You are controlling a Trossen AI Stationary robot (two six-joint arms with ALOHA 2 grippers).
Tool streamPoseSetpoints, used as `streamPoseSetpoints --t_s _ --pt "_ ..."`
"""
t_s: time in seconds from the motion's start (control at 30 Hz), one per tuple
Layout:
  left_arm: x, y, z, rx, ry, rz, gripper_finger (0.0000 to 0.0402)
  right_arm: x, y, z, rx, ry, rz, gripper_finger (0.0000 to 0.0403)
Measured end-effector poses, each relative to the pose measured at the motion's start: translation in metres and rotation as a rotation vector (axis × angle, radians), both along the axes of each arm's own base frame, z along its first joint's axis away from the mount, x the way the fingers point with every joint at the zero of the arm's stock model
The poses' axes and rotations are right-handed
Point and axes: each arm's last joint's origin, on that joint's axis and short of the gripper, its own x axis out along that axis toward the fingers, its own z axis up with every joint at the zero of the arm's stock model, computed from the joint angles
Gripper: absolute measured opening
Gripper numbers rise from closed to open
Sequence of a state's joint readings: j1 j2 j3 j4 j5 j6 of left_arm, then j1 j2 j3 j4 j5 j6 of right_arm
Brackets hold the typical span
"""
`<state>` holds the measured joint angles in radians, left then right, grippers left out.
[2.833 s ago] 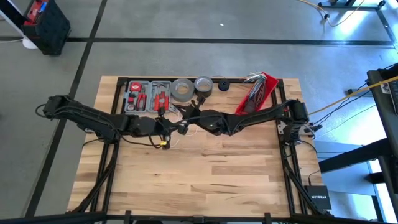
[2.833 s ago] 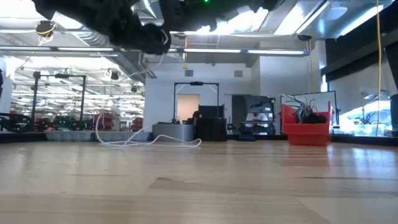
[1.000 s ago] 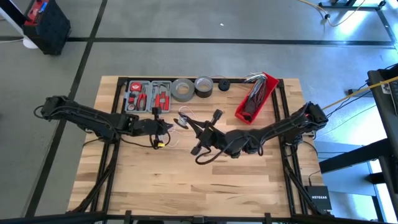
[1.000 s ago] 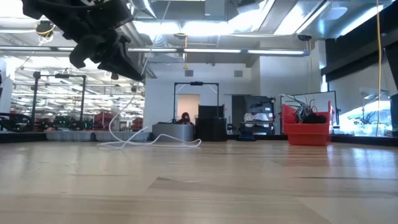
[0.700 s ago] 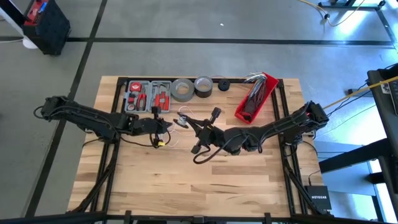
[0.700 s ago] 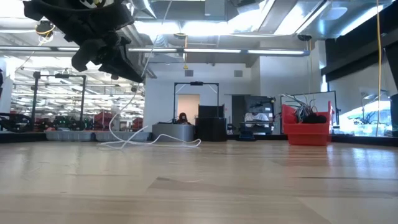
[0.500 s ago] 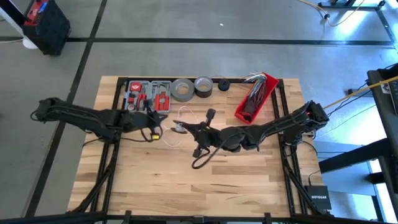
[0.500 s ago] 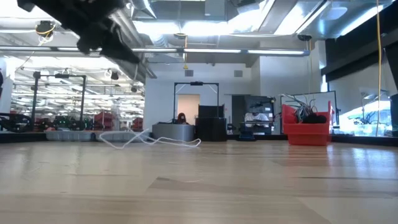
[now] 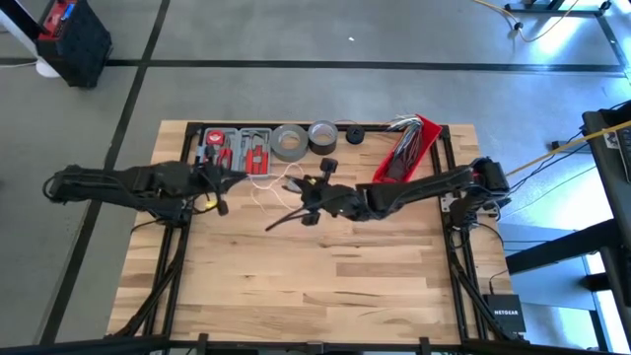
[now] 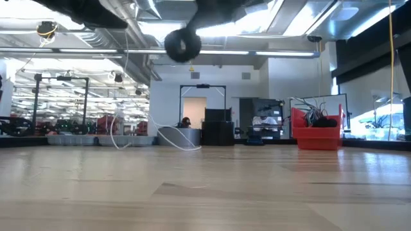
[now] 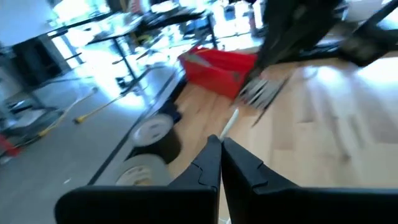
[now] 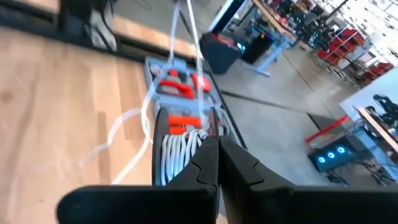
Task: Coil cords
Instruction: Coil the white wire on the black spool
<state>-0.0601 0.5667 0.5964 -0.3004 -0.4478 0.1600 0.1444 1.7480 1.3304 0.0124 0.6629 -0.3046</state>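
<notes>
My right gripper (image 12: 217,144) pinches several turns of cord (image 12: 180,146) mid-frame, my left gripper (image 11: 221,142) pinches its far end – part coiled, loose loops left on the table (image 9: 325,276).

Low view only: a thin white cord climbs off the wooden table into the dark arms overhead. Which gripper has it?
Observer: The right gripper is shut on a bundle of loops of the thin white cord.
Operator: Left one?
Observer: The left gripper is shut too. A white strand shows just past its tips, but I can't tell if it's pinched.
Operator: Where are they over the table?
Observer: Both are toward the far edge, the left beside the grey tool tray with red tools, the right near the grey tape rolls.
</notes>
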Motion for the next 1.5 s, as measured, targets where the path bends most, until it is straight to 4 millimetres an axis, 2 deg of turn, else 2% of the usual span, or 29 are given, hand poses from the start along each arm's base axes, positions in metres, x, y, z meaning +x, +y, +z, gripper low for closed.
streamPoseSetpoints --t_s 0.3,0.5,0.67,0.97,1.2,1.37,1.5 --pt "0.003 -0.001 0.002 -0.056 -0.067 -0.015 0.0 0.016 -0.026 -0.015 0.022 -0.035 -0.011 0.0005" --pt "0.021 -0.005 -0.002 -0.087 -0.155 -0.116 0.0 0.028 -0.038 -0.031 0.045 -0.067 -0.021 0.0005" --pt "0.041 -0.007 -0.016 -0.11 -0.132 -0.123 0.0 0.034 -0.048 -0.028 0.064 -0.163 -0.014 0.0005" --pt "0.076 -0.01 -0.036 -0.109 -0.106 -0.124 0.0 0.037 -0.044 -0.017 0.096 -0.289 0.059 0.0005" --pt "0.09 -0.01 -0.054 -0.056 -0.015 -0.086 0.0 0.038 -0.043 -0.012 0.112 -0.35 0.085 0.0005" --pt "0.093 -0.009 -0.067 0.006 0.103 -0.086 0.0 0.03 -0.031 0.006 0.114 -0.398 0.099 0.0005" --pt "0.094 -0.009 -0.071 0.056 0.151 -0.068 0.0 0.02 -0.011 0.02 0.076 -0.402 0.083 0.0005"
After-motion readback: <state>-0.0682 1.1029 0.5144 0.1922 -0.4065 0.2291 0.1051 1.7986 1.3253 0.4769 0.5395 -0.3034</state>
